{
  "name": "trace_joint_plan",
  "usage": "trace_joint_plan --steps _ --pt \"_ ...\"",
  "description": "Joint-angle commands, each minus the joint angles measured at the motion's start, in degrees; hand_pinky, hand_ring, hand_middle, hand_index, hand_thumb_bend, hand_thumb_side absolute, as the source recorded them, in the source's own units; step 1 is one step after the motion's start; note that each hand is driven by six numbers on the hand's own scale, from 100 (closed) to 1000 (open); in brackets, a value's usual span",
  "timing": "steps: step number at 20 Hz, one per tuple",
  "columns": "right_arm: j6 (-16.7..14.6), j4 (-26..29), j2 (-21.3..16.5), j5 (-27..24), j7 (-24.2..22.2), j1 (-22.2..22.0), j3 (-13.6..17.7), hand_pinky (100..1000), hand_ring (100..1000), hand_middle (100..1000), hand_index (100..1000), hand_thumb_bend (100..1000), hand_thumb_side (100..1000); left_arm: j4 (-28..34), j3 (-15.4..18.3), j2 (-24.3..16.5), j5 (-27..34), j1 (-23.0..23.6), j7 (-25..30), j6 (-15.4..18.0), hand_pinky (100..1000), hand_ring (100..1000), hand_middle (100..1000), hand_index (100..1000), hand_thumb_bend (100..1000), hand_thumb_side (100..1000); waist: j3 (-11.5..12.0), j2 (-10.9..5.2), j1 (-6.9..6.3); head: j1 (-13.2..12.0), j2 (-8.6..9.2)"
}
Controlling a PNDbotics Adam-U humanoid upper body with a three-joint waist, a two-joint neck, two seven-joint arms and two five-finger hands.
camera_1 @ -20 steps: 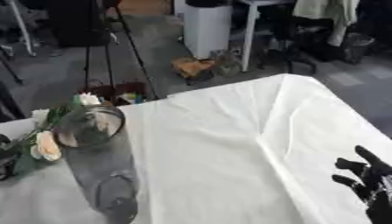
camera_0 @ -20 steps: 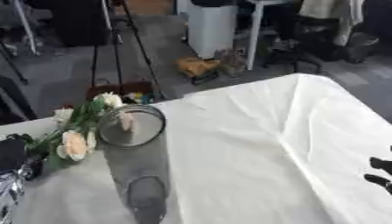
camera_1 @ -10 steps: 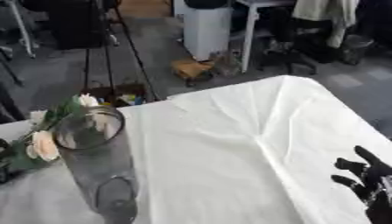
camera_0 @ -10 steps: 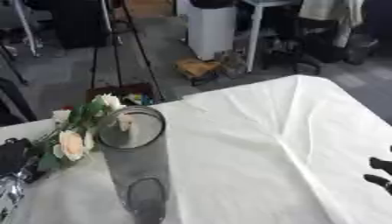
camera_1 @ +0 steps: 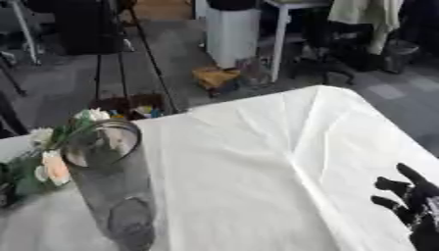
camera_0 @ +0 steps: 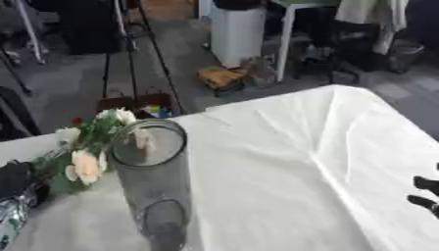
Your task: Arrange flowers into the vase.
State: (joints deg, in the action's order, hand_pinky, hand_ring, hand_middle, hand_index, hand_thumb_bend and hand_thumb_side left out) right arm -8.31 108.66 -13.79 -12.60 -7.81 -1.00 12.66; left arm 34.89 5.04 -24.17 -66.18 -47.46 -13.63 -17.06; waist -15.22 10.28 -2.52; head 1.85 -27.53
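Note:
A tall clear glass vase (camera_0: 156, 191) stands upright on the white tablecloth (camera_0: 283, 162) at the left front. Just behind it and to its left is a bunch of flowers (camera_0: 85, 164), white and peach roses with green leaves. Their heads are beside the vase's rim, outside the glass. A black and silver shape at the left edge, by the stems, seems to be my left hand (camera_0: 12, 180); most of it is cut off. My right hand (camera_1: 418, 208) rests open at the lower right corner, fingers up, far from the vase.
The table's far edge runs diagonally from left to upper right. Beyond it on the floor stand tripod legs (camera_0: 120, 63), a white bin (camera_0: 237, 34), chairs and a brown object (camera_0: 221, 77). The cloth between the vase and my right hand is bare.

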Motion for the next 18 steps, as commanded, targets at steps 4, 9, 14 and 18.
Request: trace_joint_plan --steps 4,9,14,18 --pt "-0.02 0.77 -1.22 0.32 -0.09 0.22 0.18 773 908 673 962 100 1000 1.22 0.62 -0.51 2.06 -0.2 -3.94 1.04 100 100 100 256 1000 508 0.15 -0.69 0.36 -0.02 0.29" --pt "0.04 0.69 -1.22 0.27 -0.11 0.18 0.19 773 908 673 962 100 1000 2.12 0.98 -0.51 6.22 -0.34 -8.33 2.93 100 100 100 148 1000 461 0.2 -0.95 0.33 -0.07 -0.01" --pt "0.09 0.61 -1.28 0.17 -0.1 0.15 0.21 774 908 673 962 100 1000 2.61 0.45 -0.54 7.93 -0.32 -10.99 5.08 100 100 100 131 1000 424 0.26 -1.26 0.32 -0.06 -0.27" --pt "0.08 0.53 -1.31 0.13 -0.04 0.0 0.3 774 908 673 962 100 1000 3.58 0.25 -0.67 8.91 -0.39 -11.55 6.28 100 100 100 134 1000 411 0.33 -1.63 0.42 0.07 -0.45"
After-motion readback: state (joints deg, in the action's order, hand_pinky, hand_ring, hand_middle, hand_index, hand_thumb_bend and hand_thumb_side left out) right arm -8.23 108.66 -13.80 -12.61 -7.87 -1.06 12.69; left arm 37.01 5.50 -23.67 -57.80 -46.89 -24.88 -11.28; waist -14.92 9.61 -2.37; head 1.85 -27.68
